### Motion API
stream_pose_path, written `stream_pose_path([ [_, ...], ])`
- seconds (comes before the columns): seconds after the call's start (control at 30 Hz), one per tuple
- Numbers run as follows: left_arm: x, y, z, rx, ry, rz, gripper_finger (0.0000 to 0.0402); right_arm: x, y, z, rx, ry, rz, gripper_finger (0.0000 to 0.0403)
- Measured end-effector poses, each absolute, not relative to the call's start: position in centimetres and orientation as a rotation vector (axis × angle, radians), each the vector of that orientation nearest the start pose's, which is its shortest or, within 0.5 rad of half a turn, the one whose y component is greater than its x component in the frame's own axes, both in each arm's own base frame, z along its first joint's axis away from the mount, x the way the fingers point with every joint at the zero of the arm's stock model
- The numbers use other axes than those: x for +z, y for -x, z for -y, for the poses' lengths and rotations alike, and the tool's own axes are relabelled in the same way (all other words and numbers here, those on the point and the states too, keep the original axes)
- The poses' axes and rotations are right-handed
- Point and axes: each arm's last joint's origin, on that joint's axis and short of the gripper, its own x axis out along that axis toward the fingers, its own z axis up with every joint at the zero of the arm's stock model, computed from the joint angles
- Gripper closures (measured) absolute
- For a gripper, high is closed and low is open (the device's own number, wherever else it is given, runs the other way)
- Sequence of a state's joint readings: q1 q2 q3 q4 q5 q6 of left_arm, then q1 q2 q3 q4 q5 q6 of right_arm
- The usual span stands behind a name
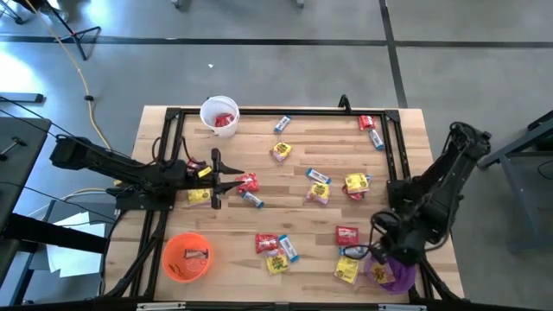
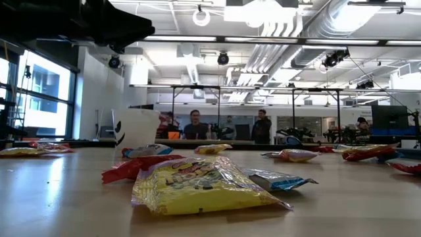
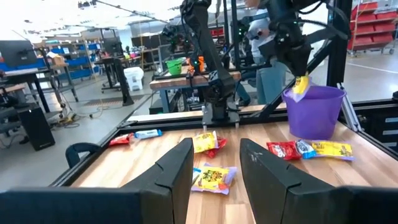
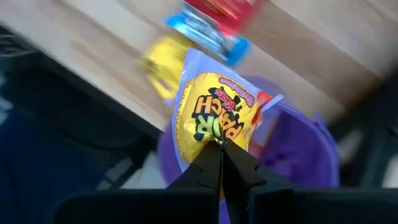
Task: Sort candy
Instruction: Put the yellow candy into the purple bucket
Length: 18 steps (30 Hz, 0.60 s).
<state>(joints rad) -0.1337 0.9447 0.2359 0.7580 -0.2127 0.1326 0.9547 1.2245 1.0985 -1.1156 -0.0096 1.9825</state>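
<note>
Red, yellow and blue-and-white candies [image 1: 318,186] lie scattered on the wooden table. My left gripper [image 1: 223,180] is open at the table's left, its fingers [image 3: 171,171] pointing toward the right edge. A red packet [image 1: 248,181] and a blue bar [image 1: 251,199] lie just ahead of it. My right gripper [image 4: 219,146] is shut on a yellow packet [image 4: 214,118] over the purple cup [image 1: 393,276] at the near right corner. The white cup [image 1: 219,115] holds red packets. The orange cup [image 1: 187,257] holds a bar. My right gripper pinches the yellow packet by its edge [image 4: 217,138] between the two fingertips. The packet is lifted clear and hangs below the fingers [image 3: 300,85], just above the purple cup's open mouth [image 3: 314,93].
A black frame [image 1: 285,111] runs around the table's edges. A yellow packet lies beside my left gripper. A red packet [image 1: 346,233], a blue bar [image 1: 352,252] and a yellow packet [image 1: 346,270] lie next to the purple cup. People stand in the room behind [image 2: 195,125].
</note>
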Motion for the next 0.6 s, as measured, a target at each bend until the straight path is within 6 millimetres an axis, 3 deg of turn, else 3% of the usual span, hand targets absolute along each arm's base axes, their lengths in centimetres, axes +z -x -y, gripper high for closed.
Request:
stream_pose_path([
  [0.27,20.8,-18.5,1.9,0.081,-0.107,0.041,0.0282,28.3,-10.6,-18.7,-0.635,-1.091,-1.571,0.0403],
  [0.6,20.8,-18.5,1.9,0.081,-0.107,0.042,0.0282,29.1,-10.7,-18.9,-0.58,-1.067,-1.522,0.0403],
])
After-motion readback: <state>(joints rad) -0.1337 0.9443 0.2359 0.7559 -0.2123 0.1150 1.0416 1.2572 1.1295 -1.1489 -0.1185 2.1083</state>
